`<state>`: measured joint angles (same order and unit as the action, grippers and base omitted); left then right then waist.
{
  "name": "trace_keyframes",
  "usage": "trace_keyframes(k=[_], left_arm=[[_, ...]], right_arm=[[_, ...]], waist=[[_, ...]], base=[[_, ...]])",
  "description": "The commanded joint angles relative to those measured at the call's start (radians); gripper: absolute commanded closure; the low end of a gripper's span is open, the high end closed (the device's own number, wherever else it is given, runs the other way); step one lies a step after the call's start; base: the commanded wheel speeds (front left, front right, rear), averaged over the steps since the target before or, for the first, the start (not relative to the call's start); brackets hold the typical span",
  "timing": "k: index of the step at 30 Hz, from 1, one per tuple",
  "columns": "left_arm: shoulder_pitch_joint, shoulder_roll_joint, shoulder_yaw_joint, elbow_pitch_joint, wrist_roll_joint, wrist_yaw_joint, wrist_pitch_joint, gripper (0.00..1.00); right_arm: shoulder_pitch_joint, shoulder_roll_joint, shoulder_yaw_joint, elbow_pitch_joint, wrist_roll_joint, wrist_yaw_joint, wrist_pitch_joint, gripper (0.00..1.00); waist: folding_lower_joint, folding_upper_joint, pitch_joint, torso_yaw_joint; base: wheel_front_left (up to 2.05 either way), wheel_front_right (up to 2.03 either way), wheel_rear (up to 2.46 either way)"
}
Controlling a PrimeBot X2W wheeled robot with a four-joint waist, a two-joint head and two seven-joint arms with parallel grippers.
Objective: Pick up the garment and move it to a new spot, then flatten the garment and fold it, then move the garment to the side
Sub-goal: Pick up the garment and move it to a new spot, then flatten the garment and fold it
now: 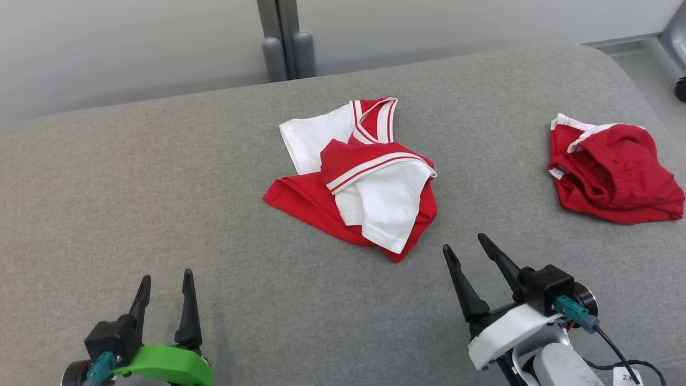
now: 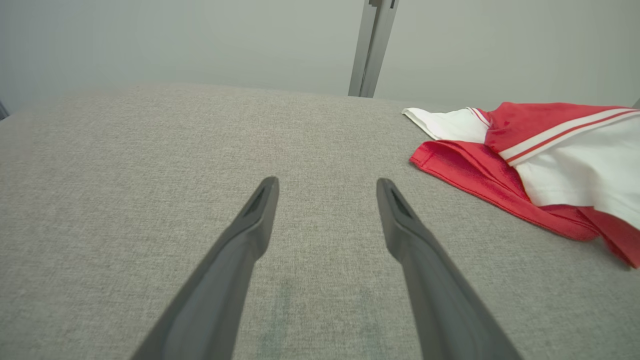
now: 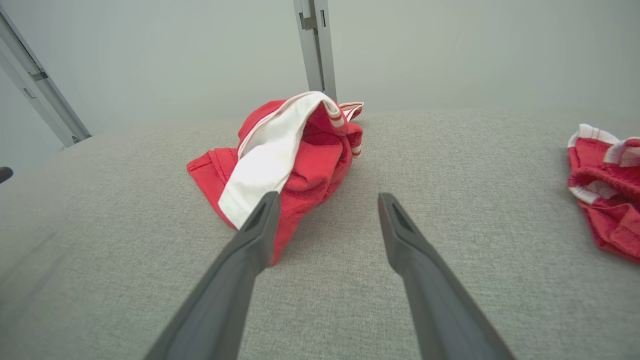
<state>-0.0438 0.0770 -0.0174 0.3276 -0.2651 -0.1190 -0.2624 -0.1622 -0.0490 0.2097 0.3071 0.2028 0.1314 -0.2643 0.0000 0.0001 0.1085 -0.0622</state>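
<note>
The left gripper (image 1: 166, 276) is recorded at lower left, jaws parted and empty. The garment (image 1: 370, 182) (red and white, crumpled) is found mid-way across the grey surface (image 1: 134, 187) — the right gripper (image 1: 463, 242), likewise released, is held near its front edge. A second red piece (image 1: 616, 171) is noted far right.

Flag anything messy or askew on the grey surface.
The red-and-white shirt at the centre lies crumpled, a white panel flopped over its red part. The second red garment by the right edge is bunched up. The left tool and right tool are open, empty.
</note>
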Motion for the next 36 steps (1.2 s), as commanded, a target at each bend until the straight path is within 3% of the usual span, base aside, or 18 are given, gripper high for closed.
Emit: trace_keyframes(k=[1,10,24,34,35,36], left_arm=[[0.013,-0.004,0.01,-0.006,0.011,-0.005,-0.003,0.0],[-0.018,-0.024,0.01,-0.011,0.02,-0.013,-0.003,0.0],[-0.071,-0.025,-0.042,-0.004,-0.014,-0.013,-0.003,0.0],[-0.086,-0.025,-0.052,-0.005,-0.022,-0.013,-0.003,0.0],[-0.086,-0.025,-0.054,-0.006,-0.023,-0.013,-0.003,0.0],[-0.086,-0.025,-0.056,-0.007,-0.022,-0.013,-0.003,0.0]], right_arm=[[0.016,-0.004,0.005,0.003,0.0,-0.002,0.0,0.0],[-0.013,-0.004,0.082,0.018,0.042,-0.002,0.0,0.0],[-0.13,-0.004,0.137,0.203,0.123,-0.002,0.0,0.0],[-0.158,-0.004,0.145,0.182,0.159,-0.002,0.0,0.0],[-0.156,-0.004,0.145,0.178,0.163,-0.002,0.0,0.04],[-0.157,-0.004,0.141,0.173,0.163,-0.002,0.0,0.36]], waist=[[0.0,-0.0001,-0.011,0.016],[0.0,-0.0001,0.01,0.05],[0.0,-0.0001,0.091,0.132],[0.0,-0.0001,0.114,0.165],[0.0,-0.0001,0.114,0.167],[0.0,-0.0001,0.113,0.168]], base=[[0.0,0.0,0.0],[0.0,0.0,0.0],[0.0,0.0,0.0],[0.0,0.0,0.0],[0.0,0.0,0.0],[0.0,0.0,0.0]])
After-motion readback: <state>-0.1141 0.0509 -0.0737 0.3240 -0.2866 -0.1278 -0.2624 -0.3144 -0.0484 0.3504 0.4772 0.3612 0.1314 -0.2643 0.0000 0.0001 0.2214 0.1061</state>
